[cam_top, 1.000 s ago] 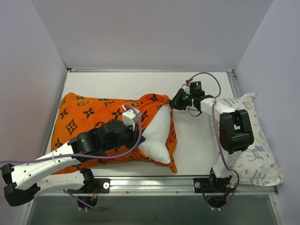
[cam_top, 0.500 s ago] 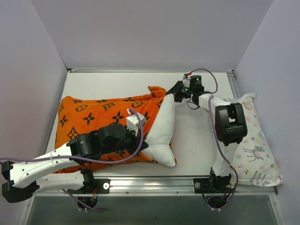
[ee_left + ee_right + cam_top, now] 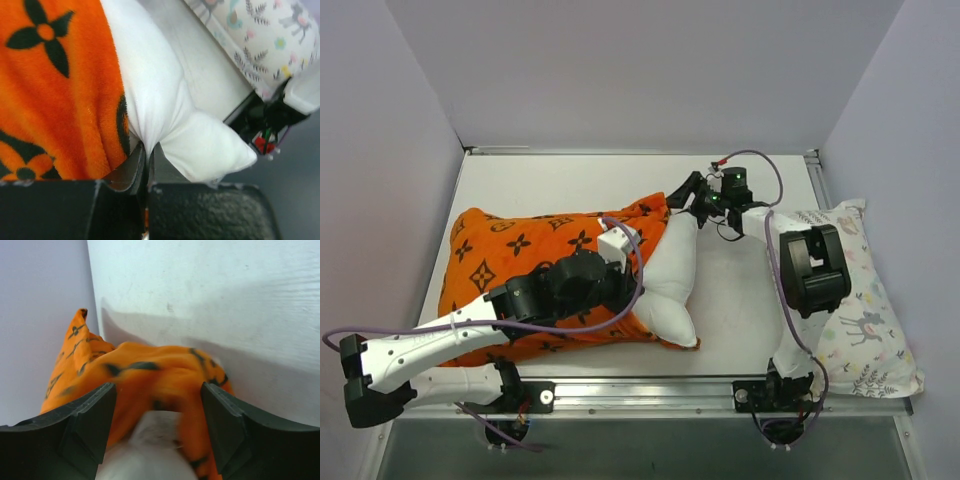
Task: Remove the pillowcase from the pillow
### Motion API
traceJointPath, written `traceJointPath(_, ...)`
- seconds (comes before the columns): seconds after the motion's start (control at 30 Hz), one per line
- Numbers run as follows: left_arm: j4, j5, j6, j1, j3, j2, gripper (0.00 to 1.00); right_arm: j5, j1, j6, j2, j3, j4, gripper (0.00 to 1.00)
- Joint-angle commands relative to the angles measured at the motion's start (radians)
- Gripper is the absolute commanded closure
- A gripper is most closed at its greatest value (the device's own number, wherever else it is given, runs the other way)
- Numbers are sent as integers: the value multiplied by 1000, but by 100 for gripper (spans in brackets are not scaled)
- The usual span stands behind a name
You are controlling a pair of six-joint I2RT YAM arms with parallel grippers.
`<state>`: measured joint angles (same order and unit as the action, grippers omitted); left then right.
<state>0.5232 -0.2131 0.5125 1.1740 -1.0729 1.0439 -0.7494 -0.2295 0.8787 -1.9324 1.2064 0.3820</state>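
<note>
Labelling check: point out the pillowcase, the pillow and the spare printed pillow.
pillowcase (image 3: 505, 250), top view, orange left half.
pillow (image 3: 672, 280), top view, bare white end.
printed pillow (image 3: 865, 320), top view, its middle.

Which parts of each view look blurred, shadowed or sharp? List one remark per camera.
Right wrist: the pillowcase and pillow nearest the lens are smeared out of focus, while the table beyond is sharper and carries a soft shadow. Left wrist: fabric pile reads crisply; the left tool is dark and underlit. Top external: even light, no glare, faint shadows only.
</note>
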Motion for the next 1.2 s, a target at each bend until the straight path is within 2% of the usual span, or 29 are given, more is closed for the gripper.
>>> traceJointPath(0.0, -261, 35, 55, -75, 11, 10, 100, 67, 74, 11, 162, -71, 40, 29)
traceJointPath(0.07, -307, 38, 66, -105, 27, 36, 100, 108, 105, -3, 214, -85, -53, 20)
traceJointPath(0.1, -308, 32, 70, -106, 25, 69, 100, 163, 117, -74, 240, -73, -134, 18)
traceJointPath(0.13, -319, 26, 72, -108, 28, 85, 100, 207, 119, -108, 292, -36, -288, 16)
traceJointPath(0.23, -370, 26, 81, -114, 51, 133, 100, 265, 119, -150, 401, -30, -411, 13)
traceJointPath(0.4, -419, 31, 112, -143, 67, 200, 100, 277, 87, -187, 633, -209, -472, 9)
traceJointPath(0.5, -417, 44, 130, -152, 64, 220, 100, 317, -5, -254, 808, -354, -483, 4)
traceJointPath(0.6, -431, 61, 142, -152, 70, 216, 100, 335, -115, -265, 959, -514, -456, 0)
traceJointPath(0.7, -439, 54, 153, -152, 80, 200, 92, 337, -177, -262, 1073, -632, -402, 0)
traceJointPath(0.9, -423, 43, 164, -152, 77, 217, 91, 266, -251, -265, 1136, -723, -276, 0)
traceJointPath(1.07, -442, 52, 181, -152, 90, 237, 92, 210, -258, -185, 1187, -806, -115, 0)
traceJointPath(1.17, -453, 60, 185, -152, 94, 234, 92, 161, -268, -181, 1178, -818, -80, 0)
